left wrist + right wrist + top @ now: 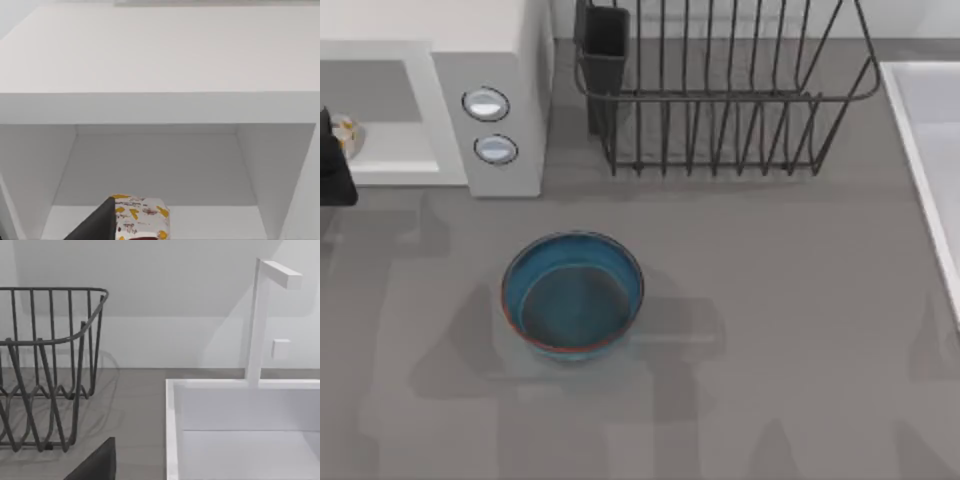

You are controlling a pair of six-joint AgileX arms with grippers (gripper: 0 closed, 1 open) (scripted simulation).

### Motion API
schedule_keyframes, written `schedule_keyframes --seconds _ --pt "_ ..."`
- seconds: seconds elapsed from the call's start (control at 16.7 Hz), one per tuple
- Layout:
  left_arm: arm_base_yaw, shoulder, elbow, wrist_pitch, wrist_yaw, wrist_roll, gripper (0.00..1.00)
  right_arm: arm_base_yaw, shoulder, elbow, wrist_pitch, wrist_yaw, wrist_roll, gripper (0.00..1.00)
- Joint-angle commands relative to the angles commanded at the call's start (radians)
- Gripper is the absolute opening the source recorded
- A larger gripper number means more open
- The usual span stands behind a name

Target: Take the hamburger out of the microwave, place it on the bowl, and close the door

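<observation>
The white microwave (505, 80) stands at the table's back left with its door open, and its two knobs (485, 103) face the front. Inside the cavity lies the hamburger (141, 217), wrapped in white paper with yellow print. My left gripper (332, 165) reaches into the cavity at the far left edge. One dark finger (97, 225) rests against the hamburger's side, and the jaws stand open around it. The blue bowl (572, 295) with a reddish rim sits in front of the microwave, with nothing in it. A finger (97, 465) of my right gripper shows, held wide, away from the task's things.
A dark wire dish rack (720, 100) stands at the back centre, right of the microwave. A white sink (925, 150) with a tap (260, 320) runs along the right side. Grey tabletop surrounds the bowl.
</observation>
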Motion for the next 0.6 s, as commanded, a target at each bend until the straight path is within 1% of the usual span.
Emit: schedule_keyframes --seconds 0.36,0.6 --pt "0.049 0.618 0.234 0.294 0.057 0.022 1.00 0.000 0.000 0.000 0.000 0.000 0.000 1.00" --pt "0.077 0.977 0.369 0.466 0.090 0.035 1.00 0.000 0.000 0.000 0.000 0.000 0.000 1.00"
